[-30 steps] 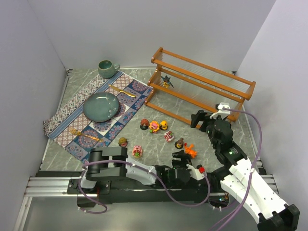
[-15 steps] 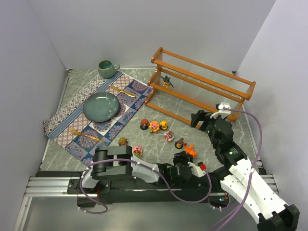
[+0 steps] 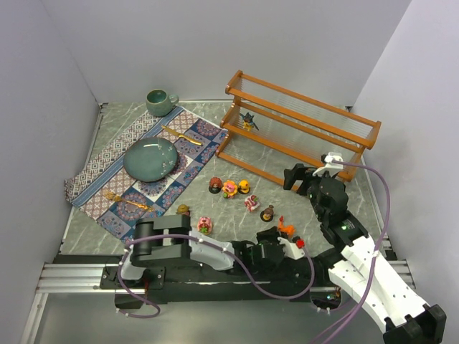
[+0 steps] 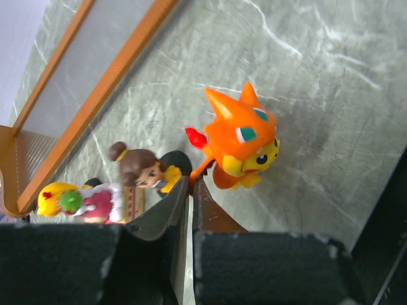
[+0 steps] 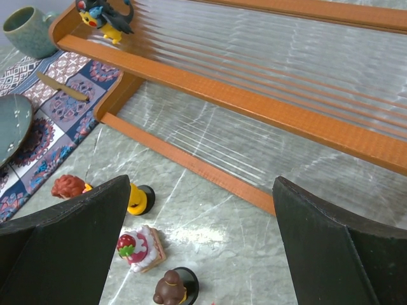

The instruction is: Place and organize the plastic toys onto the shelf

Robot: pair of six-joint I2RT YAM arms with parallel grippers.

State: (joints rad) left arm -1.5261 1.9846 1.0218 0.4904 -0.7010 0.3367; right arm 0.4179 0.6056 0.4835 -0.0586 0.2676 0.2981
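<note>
My left gripper [image 4: 191, 182] is shut, its tips pinching the thin tail of an orange toy [image 4: 245, 136] that lies on the marbled table; from above, this orange toy [image 3: 285, 228] is just ahead of the left gripper [image 3: 277, 236]. A brown-haired toy [image 4: 141, 170] and a cake toy [image 4: 89, 202] lie just beyond. Several more toys stand mid-table, among them a yellow one [image 3: 244, 187] and a pink one [image 3: 204, 225]. A dark spiky toy [image 3: 248, 120] stands on the shelf [image 3: 301, 129]. My right gripper [image 3: 308, 175] hangs open and holds nothing in front of the shelf [image 5: 254, 101].
A patterned mat [image 3: 143, 168] carries a teal plate [image 3: 150, 158] and gold cutlery at the left. A green mug [image 3: 161, 102] stands at the back. Grey walls close in the sides.
The left jaws have closed onto the orange toy's tail, and the toy has shifted slightly toward the near edge. The right arm has not moved.
</note>
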